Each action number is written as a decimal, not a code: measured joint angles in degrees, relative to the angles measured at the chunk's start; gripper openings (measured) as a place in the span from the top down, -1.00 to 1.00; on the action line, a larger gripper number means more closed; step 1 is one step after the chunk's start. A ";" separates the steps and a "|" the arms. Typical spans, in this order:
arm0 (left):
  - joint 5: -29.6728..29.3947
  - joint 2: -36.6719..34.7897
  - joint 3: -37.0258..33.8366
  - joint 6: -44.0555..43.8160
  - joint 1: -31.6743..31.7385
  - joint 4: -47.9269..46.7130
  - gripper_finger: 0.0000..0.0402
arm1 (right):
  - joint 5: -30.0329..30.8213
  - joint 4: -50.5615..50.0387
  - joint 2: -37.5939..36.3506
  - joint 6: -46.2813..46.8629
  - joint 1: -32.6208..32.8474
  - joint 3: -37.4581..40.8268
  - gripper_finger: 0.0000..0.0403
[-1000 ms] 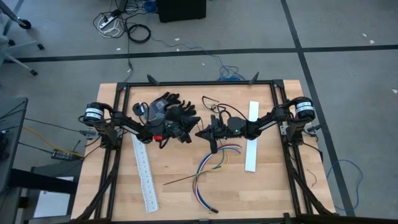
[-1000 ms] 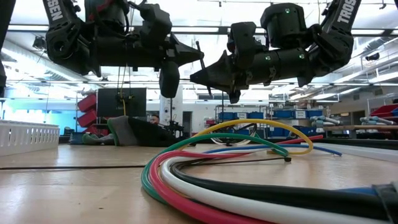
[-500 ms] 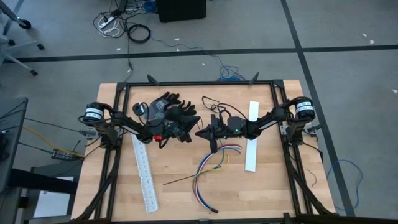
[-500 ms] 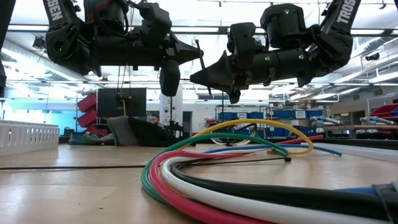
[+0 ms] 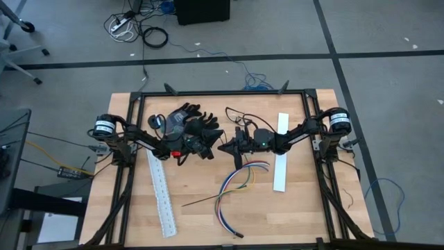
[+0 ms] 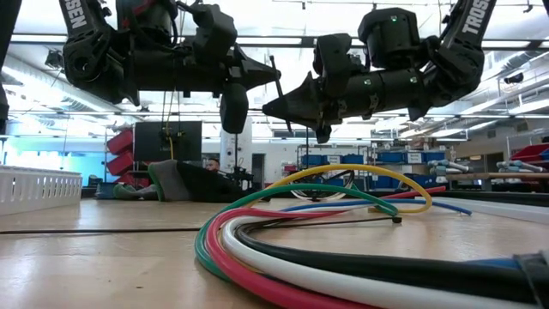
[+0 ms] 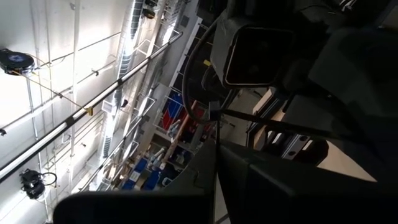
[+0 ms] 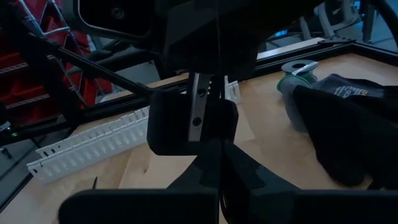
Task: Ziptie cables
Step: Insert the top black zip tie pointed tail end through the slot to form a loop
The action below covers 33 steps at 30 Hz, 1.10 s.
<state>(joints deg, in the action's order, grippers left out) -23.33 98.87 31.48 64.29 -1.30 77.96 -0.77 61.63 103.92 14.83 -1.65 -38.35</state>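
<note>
The wooden table (image 5: 291, 201) carries two arms meeting tip to tip over its middle. In the past second almost nothing has shifted — only the right gripper (image 5: 223, 147) has edged slightly. It and the left gripper (image 5: 214, 137) are both clenched, the left one grasping a thin black zip tie. The cables (image 5: 232, 186) lie untouched just below them — bundling has not begun.

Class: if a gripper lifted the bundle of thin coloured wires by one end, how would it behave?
The bundle of thin coloured wires would probably droop, since the strands lie in loose curves. They may splay apart: their ends already fan out, unbound. Likely light, being thin.
</note>
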 joint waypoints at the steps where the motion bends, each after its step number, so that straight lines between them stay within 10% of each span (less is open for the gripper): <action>1: 0.00 0.00 0.00 0.00 0.00 -0.04 1.00 | -0.13 0.00 0.02 0.00 -0.02 0.00 1.00; 33: -2.58 0.00 0.63 20.49 0.00 -6.19 1.00 | -0.49 2.27 0.02 4.69 0.09 0.00 1.00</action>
<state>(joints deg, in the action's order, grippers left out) -25.91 98.87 32.12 84.79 -1.30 71.77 -1.26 63.90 103.94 19.52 -1.56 -38.35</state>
